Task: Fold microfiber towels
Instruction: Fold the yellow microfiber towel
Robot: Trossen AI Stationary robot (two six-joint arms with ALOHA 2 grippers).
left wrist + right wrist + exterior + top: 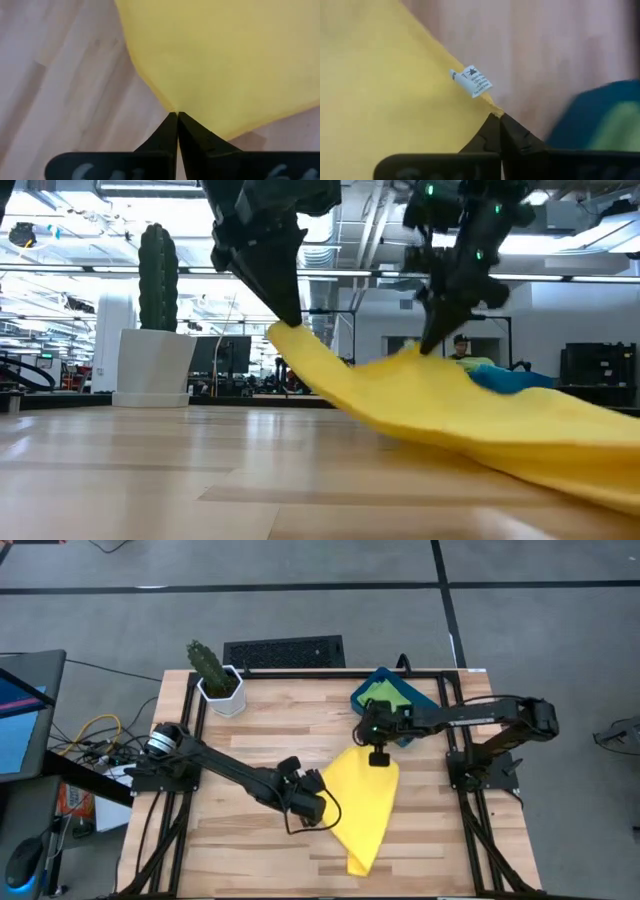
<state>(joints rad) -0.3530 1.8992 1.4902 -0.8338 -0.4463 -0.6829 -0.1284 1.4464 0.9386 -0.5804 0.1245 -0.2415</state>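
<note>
While a green towel point(381, 691) lies in the teal bin point(425, 700), both arms' fingers pinch the yellow towel point(367, 805).

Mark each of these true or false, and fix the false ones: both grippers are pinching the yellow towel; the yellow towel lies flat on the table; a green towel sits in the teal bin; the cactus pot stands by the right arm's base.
1. Both grippers pinch the yellow towel: true. The left gripper and the right gripper are each shut on its edge.
2. The yellow towel lies flat on the table: false. The low view shows the pinched edges lifted off the wood; only its other end rests there.
3. A green towel sits in the teal bin: true.
4. The cactus pot stands by the right arm's base: false. It stands at the far corner on the left arm's side.
</note>
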